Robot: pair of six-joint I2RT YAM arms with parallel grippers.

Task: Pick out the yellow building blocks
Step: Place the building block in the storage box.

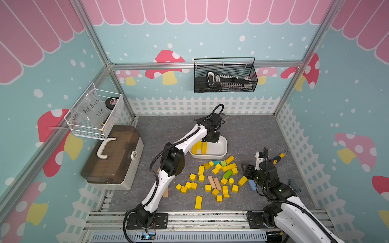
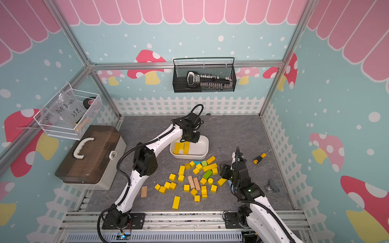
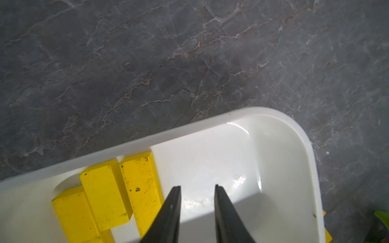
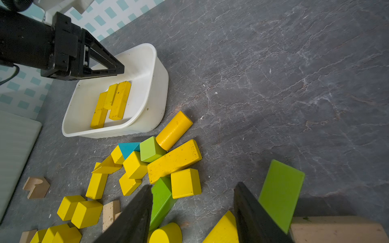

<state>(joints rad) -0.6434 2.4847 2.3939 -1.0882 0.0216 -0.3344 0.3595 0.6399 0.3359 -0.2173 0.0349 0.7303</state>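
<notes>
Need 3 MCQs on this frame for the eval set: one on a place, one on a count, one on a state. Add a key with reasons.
1. The left gripper hangs over:
A) the toolbox
B) the white tub
C) the loose block pile

2. Yellow bars lying in the white tub:
A) one
B) three
C) six

3. The right gripper is:
A) shut on a green block
B) shut on the screwdriver
C) open, holding nothing

Key:
1 B, its fingertips point down into the tub in the left wrist view.
2 B, both wrist views show three bars inside.
3 C, its jaws stand wide apart, with only blocks on the tabletop below them.
</notes>
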